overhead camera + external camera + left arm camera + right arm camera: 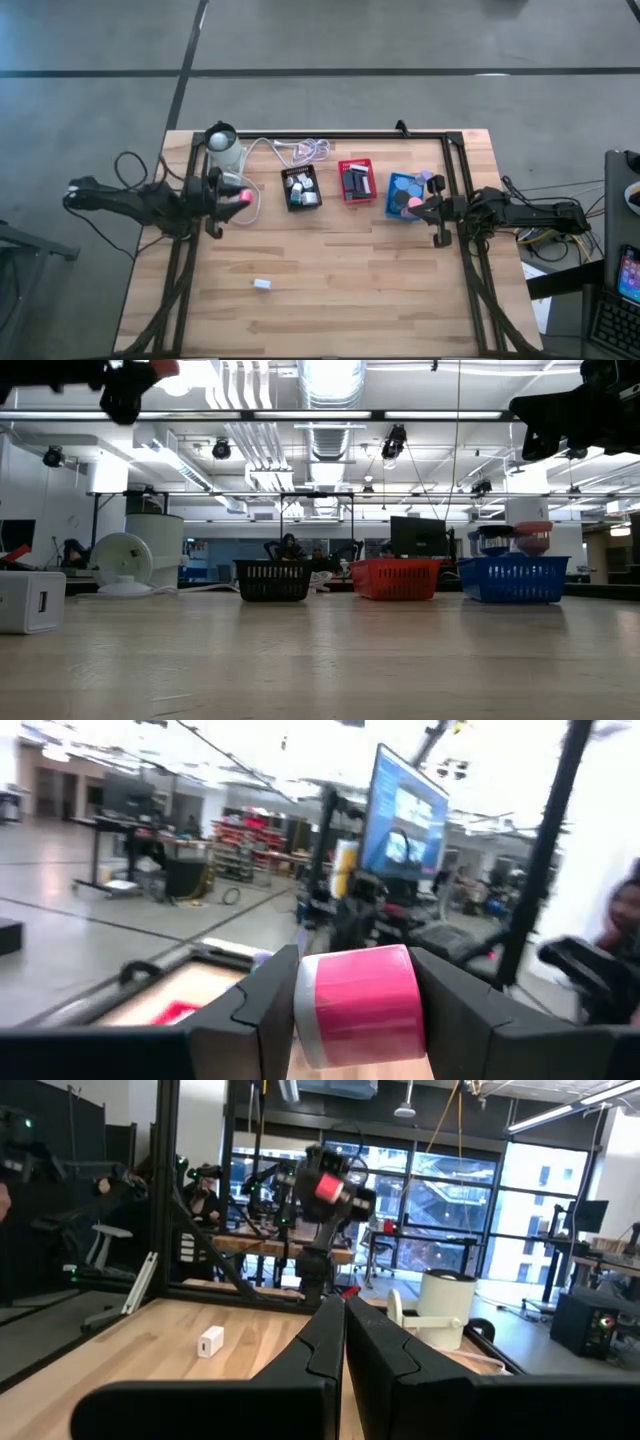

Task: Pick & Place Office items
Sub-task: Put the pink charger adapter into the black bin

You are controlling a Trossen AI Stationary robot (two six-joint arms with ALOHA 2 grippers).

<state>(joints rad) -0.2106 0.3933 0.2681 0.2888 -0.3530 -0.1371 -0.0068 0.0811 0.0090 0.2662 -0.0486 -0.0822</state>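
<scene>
My left gripper (352, 968) is raised above the table's left part and is shut on a pink roll (365, 1005), which also shows in the high view as the pink roll (243, 197). My right gripper (345, 1330) waits shut and empty beside the blue tray (405, 196), which holds blue, pink and lavender rolls. The black tray (301, 187) holds small white, teal and dark pieces. The red tray (355, 181) holds dark rectangles. A white block (262, 284) lies flat on the bare wood nearer the front. My left gripper pinches the pink roll between its two fingers (255, 1010), which meet it on opposite sides (310, 1020). The fingers lie about level and point toward the table's right side. The roll is lifted clear of the table.
A white round device (222, 146) and a white coiled cable (305, 150) sit at the far left behind the trays. A black frame (330, 135) runs along the far edge and down both sides. Bare wood (340, 290) spreads across the near half.
</scene>
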